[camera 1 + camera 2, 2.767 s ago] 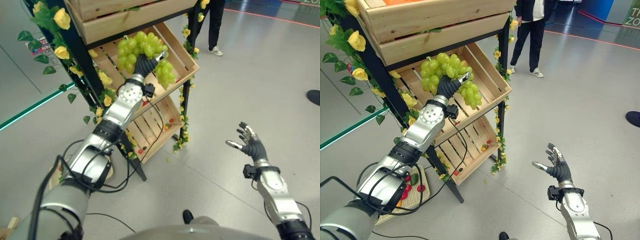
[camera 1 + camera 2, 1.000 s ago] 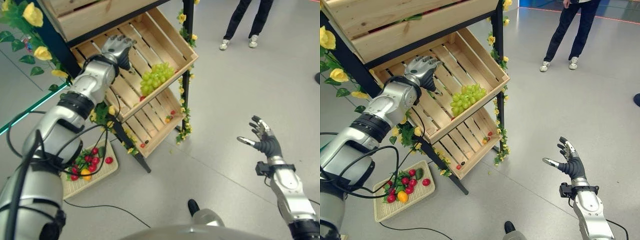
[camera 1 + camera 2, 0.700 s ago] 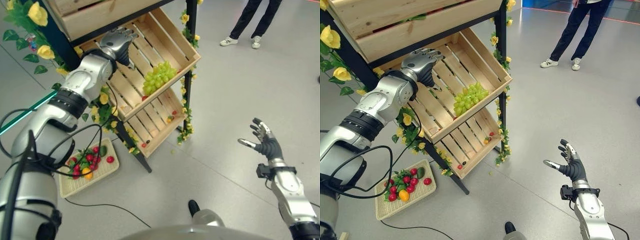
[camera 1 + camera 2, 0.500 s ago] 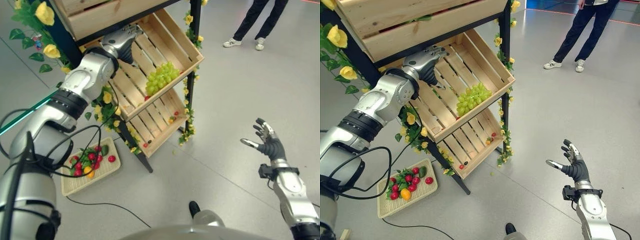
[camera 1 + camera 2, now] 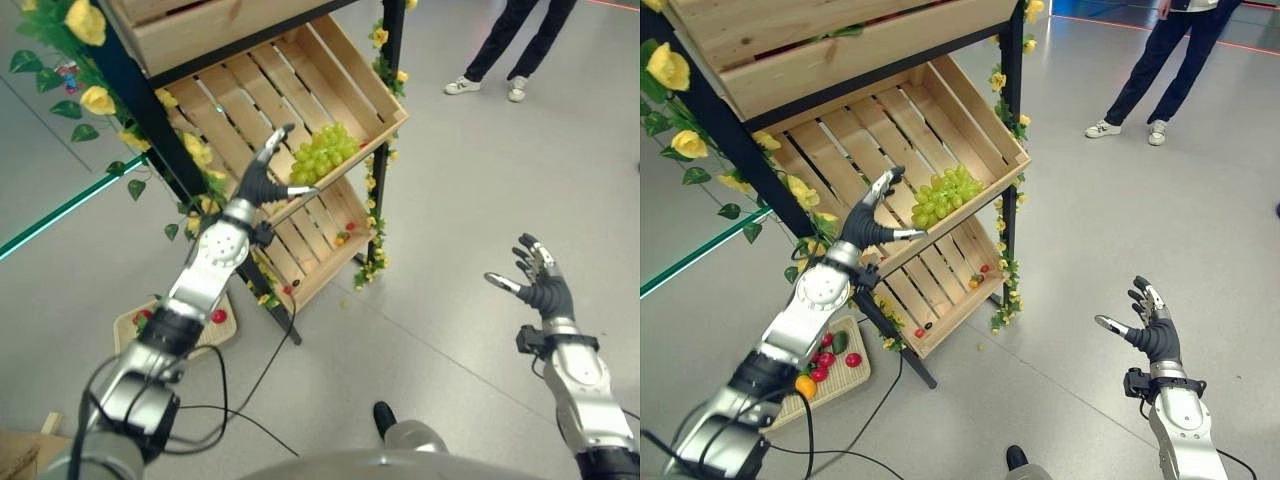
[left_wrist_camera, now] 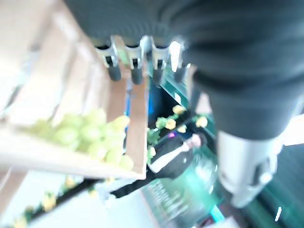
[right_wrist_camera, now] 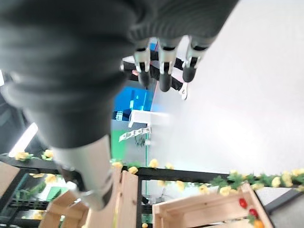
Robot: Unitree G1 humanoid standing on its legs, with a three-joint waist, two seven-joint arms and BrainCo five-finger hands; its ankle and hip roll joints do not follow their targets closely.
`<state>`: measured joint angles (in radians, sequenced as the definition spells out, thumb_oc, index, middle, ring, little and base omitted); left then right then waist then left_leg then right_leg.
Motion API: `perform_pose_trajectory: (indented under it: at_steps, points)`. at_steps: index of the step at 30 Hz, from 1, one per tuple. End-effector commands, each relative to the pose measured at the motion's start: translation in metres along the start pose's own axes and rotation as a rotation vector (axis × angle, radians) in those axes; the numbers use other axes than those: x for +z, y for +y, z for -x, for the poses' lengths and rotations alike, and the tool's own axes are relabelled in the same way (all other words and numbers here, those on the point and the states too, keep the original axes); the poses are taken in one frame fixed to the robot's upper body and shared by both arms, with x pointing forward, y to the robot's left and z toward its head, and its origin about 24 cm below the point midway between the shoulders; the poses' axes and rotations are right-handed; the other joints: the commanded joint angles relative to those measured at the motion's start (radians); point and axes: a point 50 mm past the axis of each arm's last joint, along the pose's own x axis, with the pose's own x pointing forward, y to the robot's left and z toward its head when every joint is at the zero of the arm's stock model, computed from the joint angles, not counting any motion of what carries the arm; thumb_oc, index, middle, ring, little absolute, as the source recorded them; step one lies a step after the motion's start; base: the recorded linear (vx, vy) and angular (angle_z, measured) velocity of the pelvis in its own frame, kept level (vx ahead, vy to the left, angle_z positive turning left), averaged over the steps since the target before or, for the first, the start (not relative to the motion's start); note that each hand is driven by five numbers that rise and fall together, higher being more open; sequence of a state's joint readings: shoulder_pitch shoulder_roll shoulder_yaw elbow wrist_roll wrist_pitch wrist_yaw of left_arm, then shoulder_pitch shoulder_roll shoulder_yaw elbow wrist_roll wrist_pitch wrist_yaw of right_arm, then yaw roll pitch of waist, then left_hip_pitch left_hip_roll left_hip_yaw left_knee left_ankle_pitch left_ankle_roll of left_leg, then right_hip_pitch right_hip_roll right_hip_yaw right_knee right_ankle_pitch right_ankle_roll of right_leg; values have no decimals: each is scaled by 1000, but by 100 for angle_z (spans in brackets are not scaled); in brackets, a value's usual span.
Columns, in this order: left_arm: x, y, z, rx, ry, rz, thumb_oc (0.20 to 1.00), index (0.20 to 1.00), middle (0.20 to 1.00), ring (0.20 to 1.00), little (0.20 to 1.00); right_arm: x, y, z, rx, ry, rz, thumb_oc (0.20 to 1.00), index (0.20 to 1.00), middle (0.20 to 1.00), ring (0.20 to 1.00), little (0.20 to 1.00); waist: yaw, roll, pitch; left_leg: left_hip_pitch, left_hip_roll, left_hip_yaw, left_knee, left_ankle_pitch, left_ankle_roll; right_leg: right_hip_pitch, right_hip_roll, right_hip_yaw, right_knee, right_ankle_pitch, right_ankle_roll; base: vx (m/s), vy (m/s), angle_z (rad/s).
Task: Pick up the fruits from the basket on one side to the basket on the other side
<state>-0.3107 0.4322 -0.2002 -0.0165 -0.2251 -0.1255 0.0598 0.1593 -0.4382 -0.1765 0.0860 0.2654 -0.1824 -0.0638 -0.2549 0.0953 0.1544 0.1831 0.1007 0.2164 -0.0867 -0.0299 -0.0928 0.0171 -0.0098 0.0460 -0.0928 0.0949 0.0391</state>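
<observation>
**Grapes lie in the middle crate, both hands empty**

The bunch of green grapes (image 5: 946, 195) rests against the front lip of the tilted middle wooden crate (image 5: 970, 120) on the black flower-trimmed rack (image 5: 1012, 110). Small red and orange fruits (image 5: 977, 276) lie in the lower crate (image 5: 940, 290), too small to identify. The flat woven basket (image 5: 845, 372) on the floor, holding red and orange fruit, is partly hidden behind the left arm.

The left hand (image 5: 869, 224) is raised just in front of the middle crate's front edge, beside the grapes, fingers straight and spread, thumb pointing toward the bunch, holding nothing. The right hand (image 5: 1151, 332) hovers over bare floor well away from the rack, palm facing left, fingers splayed, empty.

A person's legs (image 5: 1150, 70) stand beyond the rack. No writing is legible.
</observation>
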Motion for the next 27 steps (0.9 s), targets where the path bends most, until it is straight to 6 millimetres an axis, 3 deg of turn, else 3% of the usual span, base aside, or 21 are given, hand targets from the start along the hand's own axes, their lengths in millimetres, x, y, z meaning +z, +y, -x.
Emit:
perform_pose_trajectory:
  at_steps: [1,5,9,17,27]
  points:
    - [19,17,-2,30,-137,108,1000,1000,1000,1000,1000,19,-5,-3,-31,-129,-4,1000,1000,1000,1000,1000,1,-68,-84,-57,-8,-23,96,-31,19,83,-13,-43,9,-144,47,0,0,0]
    - [23,17,25,3,-169,176,1000,1000,1000,1000,1000,17,-6,0,-41,-134,-21,1000,1000,1000,1000,1000,22,-75,-86,-57,-10,-36,82,-25,21,85,-12,-49,8,-144,45,0,-2,2]
    - [26,21,38,11,-190,198,1000,1000,1000,1000,1000,17,-6,1,-49,-139,-30,1000,1000,1000,1000,1000,33,-77,-89,-60,-13,-46,69,-19,22,80,-12,-56,6,-142,47,-14,-1,4]
    - [12,33,81,131,-165,374,1000,1000,1000,1000,1000,20,-11,5,-91,-172,-60,1000,1000,1000,1000,1000,86,-89,-92,-71,-23,-90,43,-1,28,74,-20,-85,6,-139,51,-17,-3,9]
    - [0,51,101,291,-119,323,1000,1000,1000,1000,1000,23,-3,0,-83,-195,-91,1000,1000,1000,1000,1000,142,-97,-102,-88,-33,-137,3,26,29,59,-27,-124,6,-139,58,-25,4,20]
